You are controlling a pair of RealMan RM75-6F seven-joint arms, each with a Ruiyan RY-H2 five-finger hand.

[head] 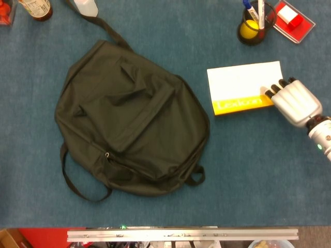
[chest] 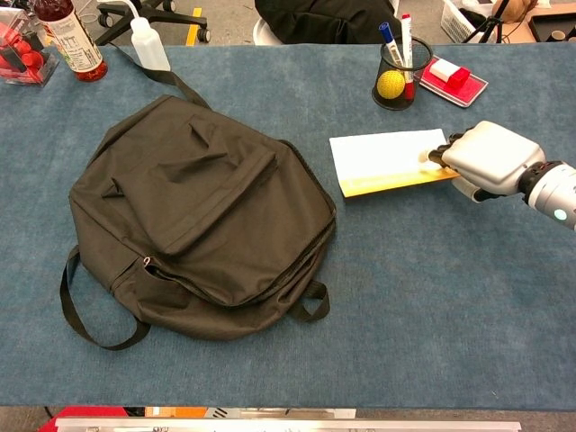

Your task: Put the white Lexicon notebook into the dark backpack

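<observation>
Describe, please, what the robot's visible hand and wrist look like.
Only the right hand shows: a smooth silver-grey shell over the back, black fingers, and a silver cylindrical wrist with a dark band and a small green-lit spot.

A lab or office — blue-covered table (chest: 432, 297), pen cup (chest: 400, 76), chair casters (chest: 121, 13) behind.

The backpack (head: 129, 124) is plain dark olive-black; the notebook (head: 243, 85) is white with a yellow band bearing pale lettering. The table (head: 248, 175) is blue felt, the right hand (head: 294, 102) silver-grey with black fingertips (head: 276, 89). A black mesh cup (chest: 400, 76) holds a yellow ball (chest: 389, 84).
</observation>
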